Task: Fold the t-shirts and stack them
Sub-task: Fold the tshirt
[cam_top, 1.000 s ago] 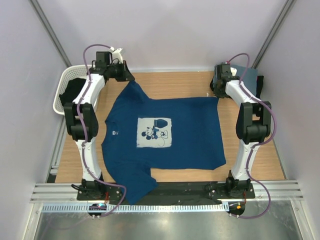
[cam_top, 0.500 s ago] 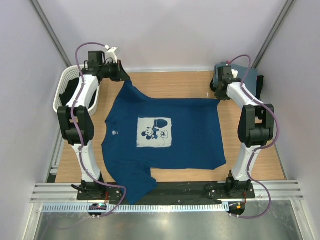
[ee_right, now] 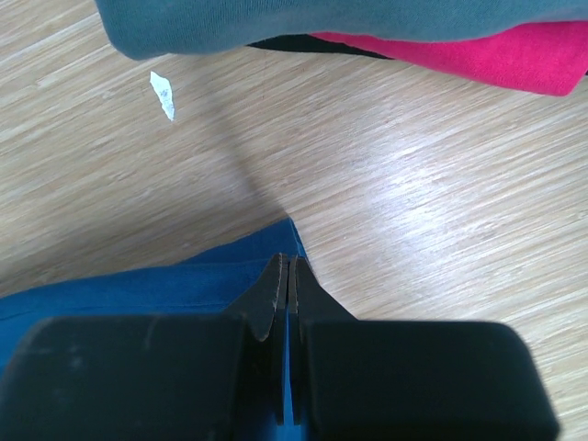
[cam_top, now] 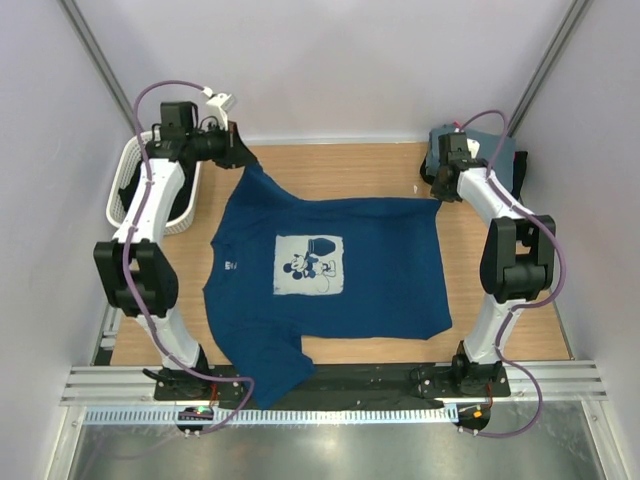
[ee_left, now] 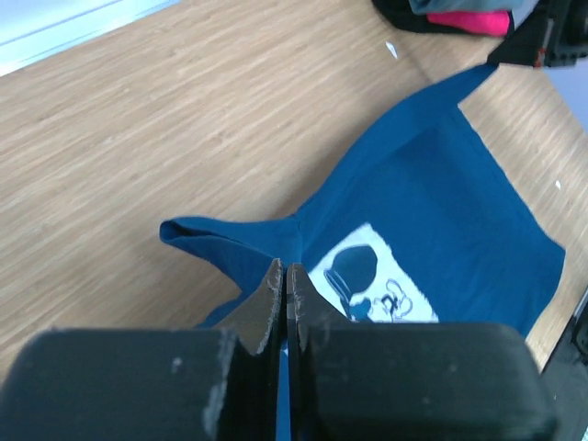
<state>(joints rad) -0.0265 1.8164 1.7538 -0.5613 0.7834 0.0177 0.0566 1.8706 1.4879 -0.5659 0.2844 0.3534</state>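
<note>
The navy blue t-shirt (cam_top: 380, 260) lies spread on the wooden table, its pale Mickey Mouse print (cam_top: 308, 265) facing up. My left gripper (cam_top: 242, 160) is shut on the shirt's far left sleeve, and the wrist view shows cloth pinched between its jaws (ee_left: 285, 276). My right gripper (cam_top: 438, 190) is shut on the shirt's far right corner, seen in its own view (ee_right: 288, 271). Folded tees are stacked at the far right (cam_top: 490, 150): grey (ee_right: 322, 18) on top, then black and red (ee_right: 487, 55).
A white basket (cam_top: 125, 175) holding dark cloth stands at the far left beside the left arm. A small white scrap (ee_right: 163, 94) lies on the wood near the stack. Grey walls close in the table on three sides.
The left arm's elbow has swung outward to the left and its gripper has drawn the sleeve up and slightly left. The right gripper has stayed on its corner.
</note>
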